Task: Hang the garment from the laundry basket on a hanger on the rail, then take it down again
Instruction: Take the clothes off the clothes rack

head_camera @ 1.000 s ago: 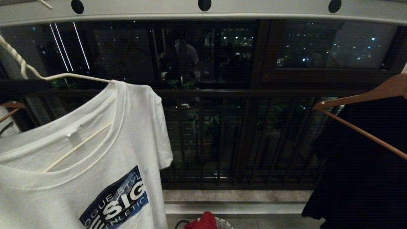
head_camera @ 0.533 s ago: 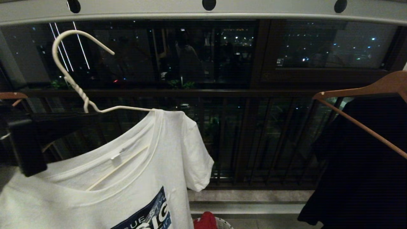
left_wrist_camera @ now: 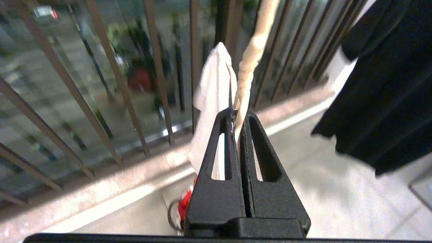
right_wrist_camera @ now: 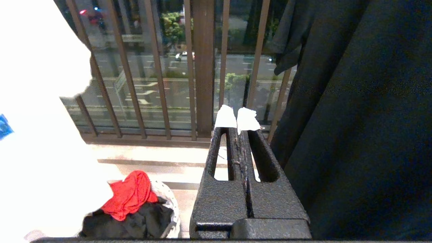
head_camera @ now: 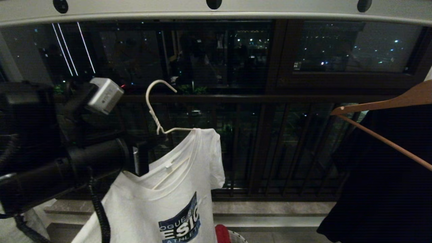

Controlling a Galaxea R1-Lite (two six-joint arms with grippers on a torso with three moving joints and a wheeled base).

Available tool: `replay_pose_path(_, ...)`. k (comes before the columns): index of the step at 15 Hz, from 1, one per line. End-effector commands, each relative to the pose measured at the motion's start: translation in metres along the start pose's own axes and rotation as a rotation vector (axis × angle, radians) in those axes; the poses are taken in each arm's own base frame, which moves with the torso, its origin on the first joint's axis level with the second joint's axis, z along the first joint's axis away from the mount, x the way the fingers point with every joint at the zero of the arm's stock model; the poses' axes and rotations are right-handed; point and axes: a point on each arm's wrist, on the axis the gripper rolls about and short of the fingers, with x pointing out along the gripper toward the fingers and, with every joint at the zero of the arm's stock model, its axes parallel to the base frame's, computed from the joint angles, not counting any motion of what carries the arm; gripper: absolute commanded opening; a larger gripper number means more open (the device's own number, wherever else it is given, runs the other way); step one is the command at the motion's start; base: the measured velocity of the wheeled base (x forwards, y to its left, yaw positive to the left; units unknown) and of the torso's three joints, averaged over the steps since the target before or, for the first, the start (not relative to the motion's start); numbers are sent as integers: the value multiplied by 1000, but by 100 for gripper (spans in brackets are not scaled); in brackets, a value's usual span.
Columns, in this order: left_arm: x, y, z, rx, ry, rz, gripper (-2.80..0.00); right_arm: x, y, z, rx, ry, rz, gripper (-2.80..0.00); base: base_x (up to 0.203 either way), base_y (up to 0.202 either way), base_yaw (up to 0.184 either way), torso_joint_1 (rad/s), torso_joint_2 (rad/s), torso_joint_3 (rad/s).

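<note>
The white garment (head_camera: 175, 199) with its dark blue chest print hangs on the thin white hanger (head_camera: 153, 104), whose hook is free in the air well below the pale grey rail (head_camera: 270, 13). My left gripper (head_camera: 156, 137) is shut on the hanger's twisted neck (left_wrist_camera: 248, 67), holding it out before the railing; in the left wrist view the gripper (left_wrist_camera: 238, 113) has the garment (left_wrist_camera: 211, 98) drooping just beyond it. The laundry basket (right_wrist_camera: 170, 206) stands on the floor below. Beside it, low down, my right gripper (right_wrist_camera: 238, 126) is shut on nothing.
A red cloth (right_wrist_camera: 130, 194) and a black garment (right_wrist_camera: 135, 224) lie in the basket. A black garment (head_camera: 381, 175) hangs on a brown wooden hanger (head_camera: 381, 101) at the right. The dark brown railing (head_camera: 256, 98) with vertical bars runs behind.
The hanger with the garment has come off the rail and dropped down and to the right, away from the camera. My left arm has swung into the head view.
</note>
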Motion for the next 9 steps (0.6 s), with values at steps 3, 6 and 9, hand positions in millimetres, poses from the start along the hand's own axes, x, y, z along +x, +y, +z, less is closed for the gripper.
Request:
replay_pose_path(3, 57, -6, -57, 6, 193, -40, -280, 0, 0, 0, -5, 2, 1, -280, 0, 0, 0, 0, 0, 0)
replay_pose_path(6, 71, -8, -77, -1, 227, -122, -280, 0, 0, 0, 1, 2, 0, -280, 0, 0, 0, 0, 0, 0)
replay_pose_path(9, 71, -8, -78, -8, 236, -163, -280, 0, 0, 0, 10, 2, -6, -280, 0, 0, 0, 0, 0, 0)
